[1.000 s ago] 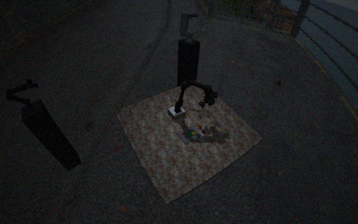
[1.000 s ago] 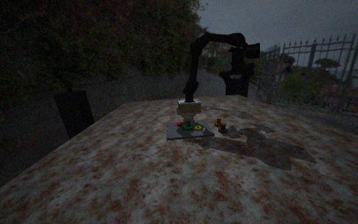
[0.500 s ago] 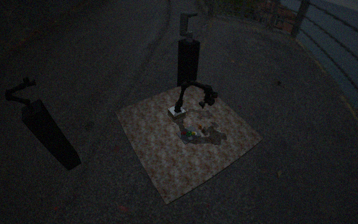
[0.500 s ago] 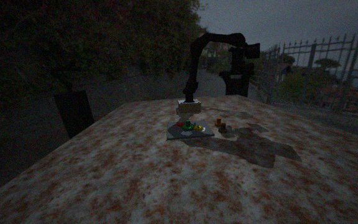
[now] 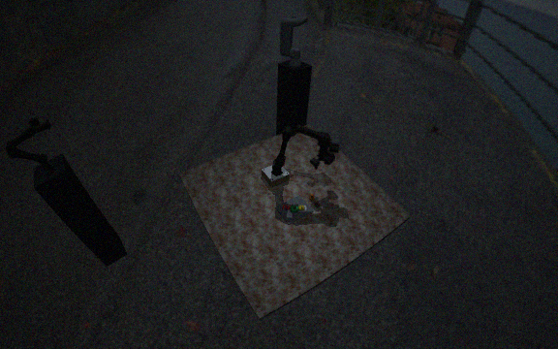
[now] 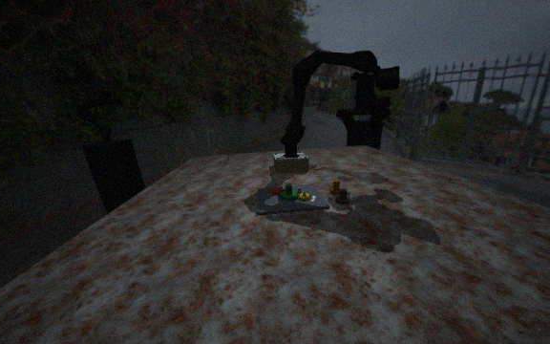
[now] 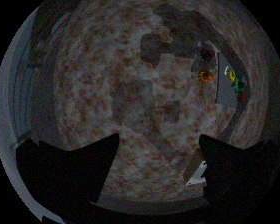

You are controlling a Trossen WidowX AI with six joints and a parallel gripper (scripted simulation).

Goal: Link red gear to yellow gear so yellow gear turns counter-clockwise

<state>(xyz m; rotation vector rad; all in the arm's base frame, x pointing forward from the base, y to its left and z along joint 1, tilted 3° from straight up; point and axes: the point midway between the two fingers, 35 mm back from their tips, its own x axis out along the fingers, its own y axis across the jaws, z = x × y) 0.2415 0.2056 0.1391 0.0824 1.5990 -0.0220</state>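
In the exterior view, the gripper [image 6: 362, 115] [image 7: 161, 139] [image 5: 322, 164], wide open and empty, is held well above and away from the board [image 6: 275, 206] [image 7: 226, 89] [image 5: 298, 200]; 1 green gear [image 6: 288, 195] [image 7: 238, 84] [image 5: 294, 208] is seen between red and yellow.

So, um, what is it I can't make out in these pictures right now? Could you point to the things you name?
- Teeth of the red gear [image 5: 286, 207] [image 6: 275, 191] [image 7: 241, 97] and green gear [image 5: 294, 208] [image 6: 288, 195] [image 7: 238, 84] actually meshing: too small and dim in every view.
- Whether the green gear sits fully flat: too small, exterior view.
- Red arrow's direction: too small and dark, top view.
- Outer part of the table: cut off by the exterior view's bottom edge.
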